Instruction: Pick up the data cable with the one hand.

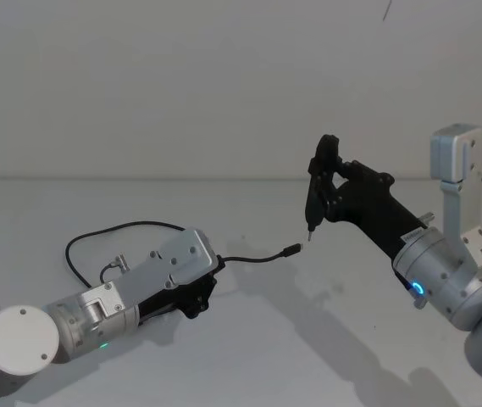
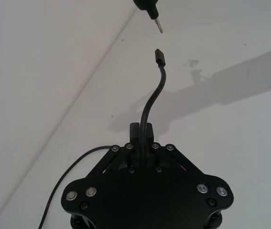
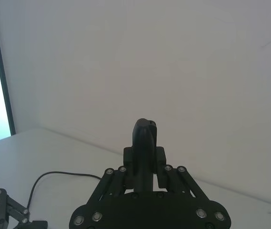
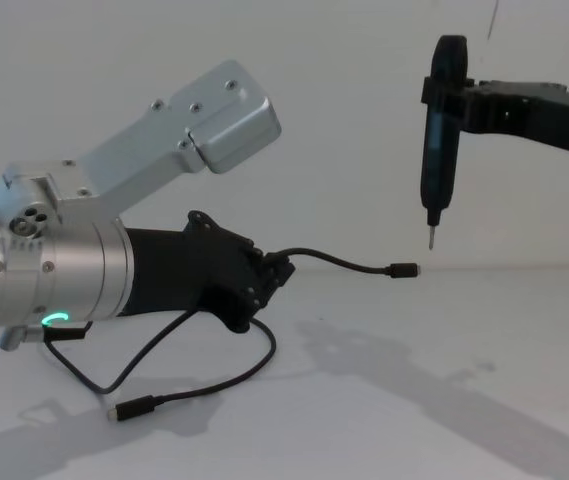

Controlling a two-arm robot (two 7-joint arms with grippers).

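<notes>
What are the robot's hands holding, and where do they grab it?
The left gripper pinches the data cable a short way behind one plug, which sticks out. The right gripper clamps a black pen-like tool by its upper body, tip down.

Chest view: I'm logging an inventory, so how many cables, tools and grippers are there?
data cable: 1
pen-like tool: 1
left gripper and right gripper: 2
Total: 4
</notes>
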